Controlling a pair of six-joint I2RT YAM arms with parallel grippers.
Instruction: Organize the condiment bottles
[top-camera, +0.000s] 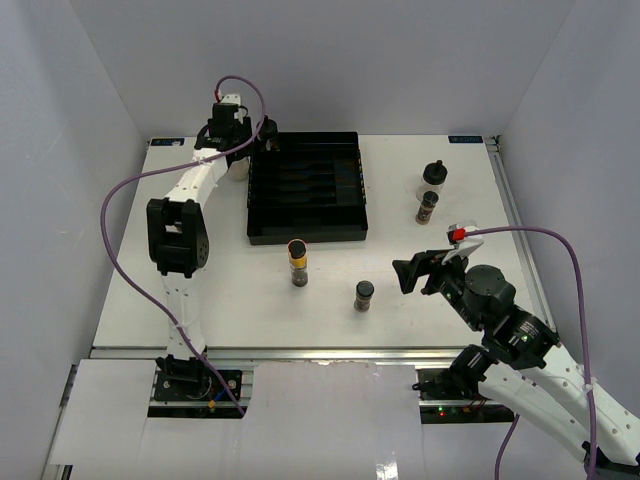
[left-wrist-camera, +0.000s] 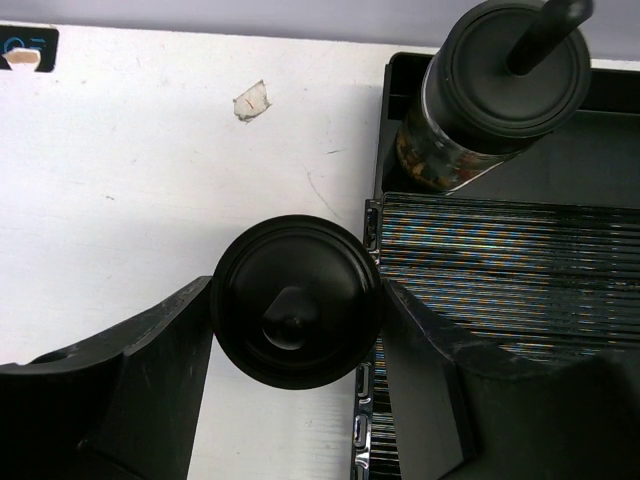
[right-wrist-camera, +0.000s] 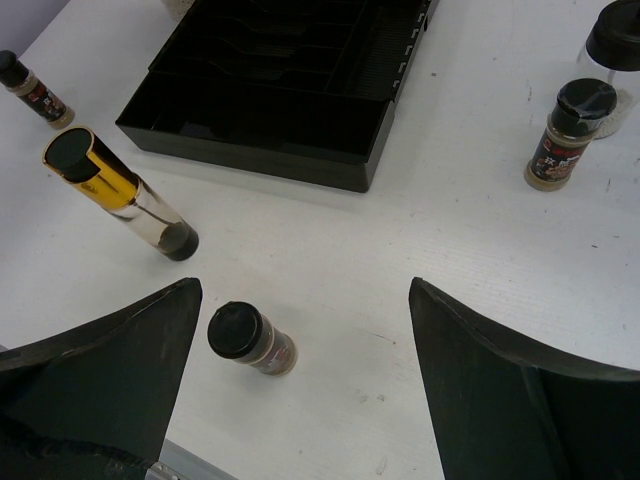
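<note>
My left gripper (left-wrist-camera: 297, 300) is shut on a squat clear condiment bottle with a black knobbed cap (left-wrist-camera: 297, 315), just outside the left wall of the black tray (left-wrist-camera: 500, 270); in the top view this bottle (top-camera: 238, 168) shows under the gripper (top-camera: 238, 150). A second knobbed bottle (left-wrist-camera: 505, 80) stands in the tray's far left corner (top-camera: 268, 128). My right gripper (right-wrist-camera: 305, 290) hangs open above the table, with a slim spice jar (right-wrist-camera: 250, 340) (top-camera: 364, 295) near its left finger. The yellow-banded jar (right-wrist-camera: 120, 190) (top-camera: 297, 262) stands in front of the tray.
At the right stand a squat knobbed bottle (top-camera: 433, 178) and a spice jar (top-camera: 427, 207) (right-wrist-camera: 565, 135). Another spice jar (right-wrist-camera: 30, 90) stands far left in the right wrist view. The slotted tray (top-camera: 307, 187) fills the middle back. Grey walls close in three sides.
</note>
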